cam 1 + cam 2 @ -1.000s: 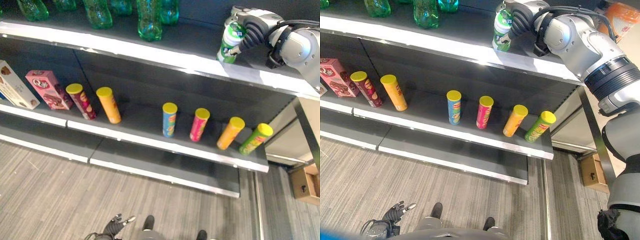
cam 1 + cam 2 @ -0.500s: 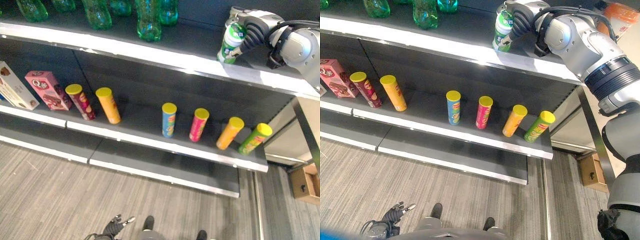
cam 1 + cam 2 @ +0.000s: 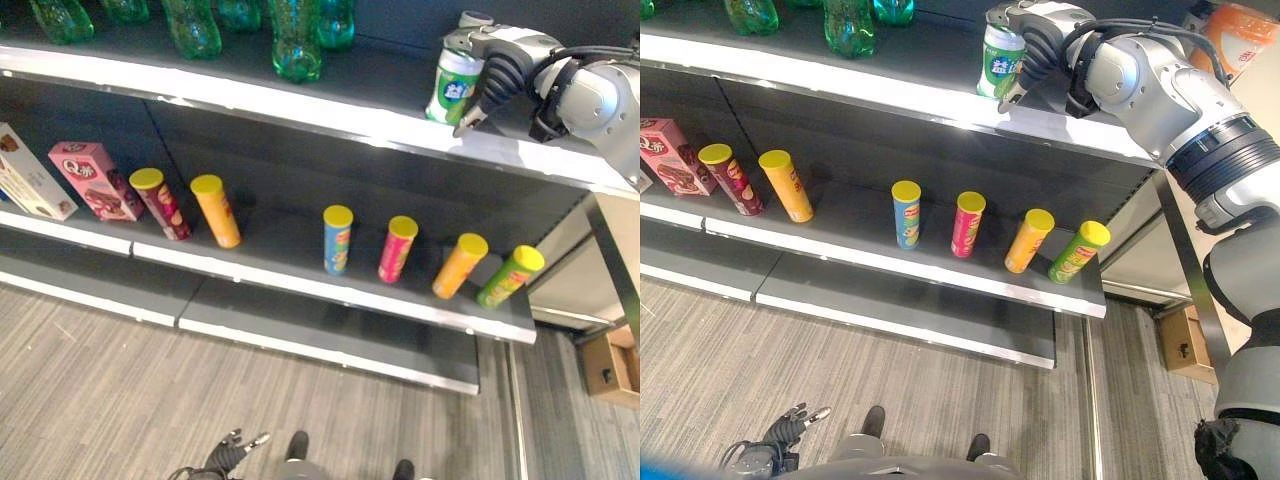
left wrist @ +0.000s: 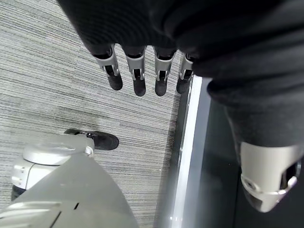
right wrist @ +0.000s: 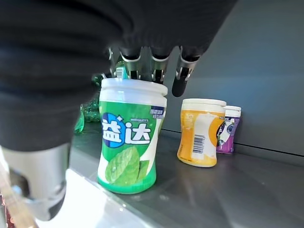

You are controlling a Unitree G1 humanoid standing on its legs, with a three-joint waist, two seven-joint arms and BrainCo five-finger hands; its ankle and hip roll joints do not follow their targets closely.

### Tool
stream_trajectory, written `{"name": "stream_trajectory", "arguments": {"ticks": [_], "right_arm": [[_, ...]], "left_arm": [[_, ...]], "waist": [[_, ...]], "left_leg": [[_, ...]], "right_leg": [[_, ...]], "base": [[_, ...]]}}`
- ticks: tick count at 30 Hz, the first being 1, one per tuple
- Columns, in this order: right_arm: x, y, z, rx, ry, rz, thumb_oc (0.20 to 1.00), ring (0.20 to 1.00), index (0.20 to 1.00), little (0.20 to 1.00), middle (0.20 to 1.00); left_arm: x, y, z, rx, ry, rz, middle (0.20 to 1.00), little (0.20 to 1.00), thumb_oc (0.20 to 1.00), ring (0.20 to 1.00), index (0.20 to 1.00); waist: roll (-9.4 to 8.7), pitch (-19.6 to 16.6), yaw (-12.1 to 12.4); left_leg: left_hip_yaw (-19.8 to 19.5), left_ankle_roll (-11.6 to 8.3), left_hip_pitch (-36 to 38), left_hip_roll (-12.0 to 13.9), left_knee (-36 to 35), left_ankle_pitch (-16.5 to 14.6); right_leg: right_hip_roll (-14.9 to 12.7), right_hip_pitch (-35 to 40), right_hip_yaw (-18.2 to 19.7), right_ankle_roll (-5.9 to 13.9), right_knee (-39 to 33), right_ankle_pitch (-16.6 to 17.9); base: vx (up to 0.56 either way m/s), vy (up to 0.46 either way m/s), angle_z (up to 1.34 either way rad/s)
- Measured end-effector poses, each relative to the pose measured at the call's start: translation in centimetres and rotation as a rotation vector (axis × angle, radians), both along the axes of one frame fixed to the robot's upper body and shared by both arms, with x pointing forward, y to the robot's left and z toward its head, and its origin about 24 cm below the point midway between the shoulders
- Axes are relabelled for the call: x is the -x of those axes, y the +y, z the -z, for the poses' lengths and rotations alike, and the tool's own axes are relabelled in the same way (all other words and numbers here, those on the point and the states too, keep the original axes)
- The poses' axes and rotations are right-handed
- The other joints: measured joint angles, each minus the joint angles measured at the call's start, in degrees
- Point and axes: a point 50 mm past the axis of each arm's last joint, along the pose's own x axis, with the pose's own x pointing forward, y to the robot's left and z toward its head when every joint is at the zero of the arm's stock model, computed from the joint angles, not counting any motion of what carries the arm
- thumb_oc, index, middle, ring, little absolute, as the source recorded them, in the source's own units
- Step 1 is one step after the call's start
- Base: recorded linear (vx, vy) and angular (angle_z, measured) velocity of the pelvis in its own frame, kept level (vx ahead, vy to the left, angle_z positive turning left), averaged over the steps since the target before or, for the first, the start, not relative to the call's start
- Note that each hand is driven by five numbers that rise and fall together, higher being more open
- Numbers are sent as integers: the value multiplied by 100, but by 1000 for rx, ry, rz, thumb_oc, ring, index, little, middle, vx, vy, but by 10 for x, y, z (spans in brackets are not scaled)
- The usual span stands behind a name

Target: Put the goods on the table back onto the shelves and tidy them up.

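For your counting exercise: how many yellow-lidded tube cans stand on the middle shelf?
6: maroon can and orange can at left; blue can, pink can, orange-yellow can, green can rightward.

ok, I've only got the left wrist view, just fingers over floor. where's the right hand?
Observer: Right hand is up at the top shelf, beside a green gum jar.
Operator: holding it?
Observer: No. The jar stands upright on the shelf near its front edge, and the fingers are straight, not curled round it.
Operator: anything else near it?
Observer: An orange jar and a purple jar stand further back on the same shelf, apart from the green one.
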Motion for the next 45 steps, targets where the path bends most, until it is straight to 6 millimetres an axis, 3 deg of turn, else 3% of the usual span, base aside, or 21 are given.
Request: {"name": "stream_trajectory", "arguments": {"ticks": [4,8,12,13,15,22,27,35,40,45], "right_arm": [[4,-2,-4,0,-28,-4,1000,1000,1000,1000,1000],[20,-6,-25,-1,-143,-30,1000,1000,1000,1000,1000],[60,11,-64,28,-347,-163,1000,1000,1000,1000,1000],[82,19,-77,25,-435,-244,1000,1000,1000,1000,1000],[98,31,-83,19,-502,-327,1000,1000,1000,1000,1000],[119,54,-77,54,-537,-476,1000,1000,1000,1000,1000],[115,55,-58,49,-476,-506,1000,1000,1000,1000,1000],[105,28,-28,62,-368,-421,1000,1000,1000,1000,1000],[98,-1,-11,89,-290,-307,1000,1000,1000,1000,1000],[95,-58,0,-5,-283,-105,1000,1000,1000,1000,1000]], "left_arm": [[-1,0,0,-5,-3,-4,1000,1000,1000,1000,1000],[-4,6,-2,-15,-17,-39,1000,1000,1000,1000,1000],[0,11,-2,-35,-9,-84,1000,1000,1000,1000,1000],[3,15,-2,-46,-4,-104,1000,1000,1000,1000,1000],[-2,15,-4,-51,-16,-105,1000,1000,1000,1000,1000],[-18,19,-9,-64,-58,-118,1000,1000,1000,1000,1000],[-8,20,-6,-72,-20,-123,1000,1000,1000,1000,1000],[4,22,-3,-95,28,-94,1000,1000,1000,1000,1000],[-2,21,-4,-98,16,-79,1000,1000,1000,1000,1000],[-15,18,-7,-101,-12,-46,1000,1000,1000,1000,1000]], "waist": [[-11,6,-7],[-40,31,-53],[-94,57,-287],[-117,61,-355],[-157,41,-451],[-372,-125,-673],[-551,-355,-916],[-608,-437,-1295],[-617,-455,-1621],[-582,-401,-1936]], "left_leg": [[7,-1,-3,1,0,-1],[37,-8,3,3,-3,-8],[174,-22,18,21,-6,-20],[225,-27,38,29,-8,-25],[360,-39,117,56,-9,-57],[807,-62,269,122,-28,-136],[1254,-7,384,97,-37,-187],[1943,35,688,25,-45,-330],[2297,62,754,-42,-45,-377],[2570,106,874,-109,-50,-462]], "right_leg": [[-2,-9,7,0,0,0],[-3,-22,42,0,0,-1],[-1,-106,168,-15,1,16],[10,-115,220,-19,3,30],[28,-106,352,-28,1,60],[97,-249,787,-72,0,84],[79,-400,1237,-10,0,198],[76,-548,1930,95,2,342],[103,-693,2290,131,30,486],[81,-757,2565,261,2,484]], "base": [[0,0,0],[-6,37,-5],[-19,44,-17],[-16,39,-25],[-11,48,-30],[-27,73,-36],[-26,95,-44],[-25,95,-45],[-33,103,-39],[-17,60,-26]]}}
